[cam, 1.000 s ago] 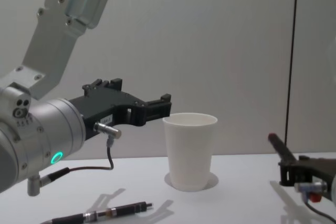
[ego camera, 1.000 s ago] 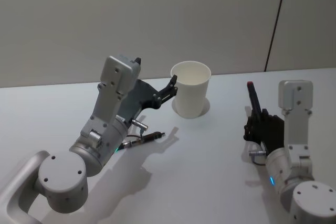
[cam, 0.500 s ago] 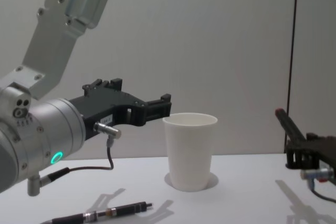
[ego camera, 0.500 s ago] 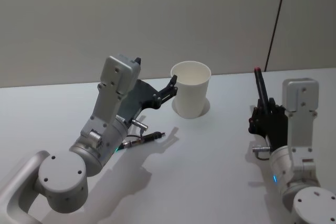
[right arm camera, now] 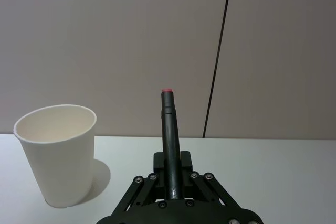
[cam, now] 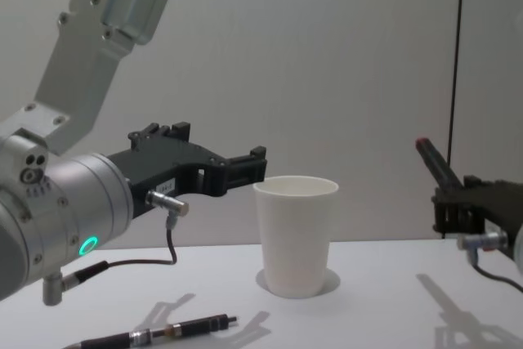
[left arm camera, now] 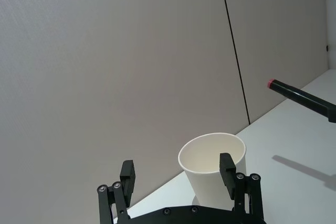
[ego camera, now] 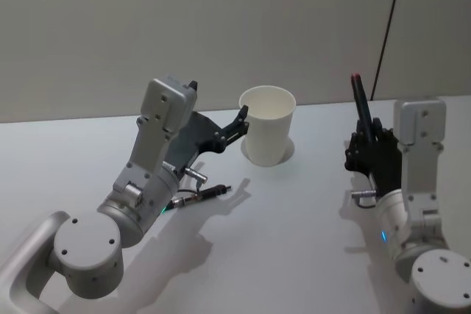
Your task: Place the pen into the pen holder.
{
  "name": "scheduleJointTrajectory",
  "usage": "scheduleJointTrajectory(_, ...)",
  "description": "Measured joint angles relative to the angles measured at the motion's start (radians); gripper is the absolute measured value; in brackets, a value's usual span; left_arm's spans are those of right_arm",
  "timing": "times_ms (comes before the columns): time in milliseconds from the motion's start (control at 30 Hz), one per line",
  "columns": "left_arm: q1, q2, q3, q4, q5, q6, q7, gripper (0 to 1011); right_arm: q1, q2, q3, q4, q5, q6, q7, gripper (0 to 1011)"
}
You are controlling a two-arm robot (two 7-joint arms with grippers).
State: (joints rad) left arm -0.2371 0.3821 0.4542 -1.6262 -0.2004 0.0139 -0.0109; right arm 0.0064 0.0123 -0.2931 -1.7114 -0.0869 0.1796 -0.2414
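Note:
The pen holder, a plain white paper cup (ego camera: 267,134) (cam: 296,234) (right arm camera: 58,156) (left arm camera: 210,192), stands upright at the table's middle back. A black pen with a red tip (ego camera: 360,104) (cam: 437,165) (right arm camera: 169,129) (left arm camera: 299,94) points up and away, clamped in my right gripper (ego camera: 366,145) (cam: 449,194) (right arm camera: 170,179). That gripper hovers above the table, right of the cup and apart from it. My left gripper (ego camera: 239,119) (cam: 257,161) (left arm camera: 177,171) hangs open just left of the cup at rim height, with nothing between its fingers.
A dark pen-like object with metal bands (ego camera: 202,195) (cam: 163,333) lies on the white table (ego camera: 294,218) beneath the left arm. A grey wall stands close behind the cup. Bare table lies between the cup and the right gripper.
My right gripper has risen with the pen, whose tip now stands higher than before. The left arm and the cup have not moved.

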Motion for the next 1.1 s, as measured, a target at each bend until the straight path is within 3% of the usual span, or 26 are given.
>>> scheduleJointTrajectory(1100,0.0,0.0,0.0,0.0,0.0,0.0,0.0,1001,0.113,-0.016,0.037,0.062,-0.015,-0.132,0.153,165)
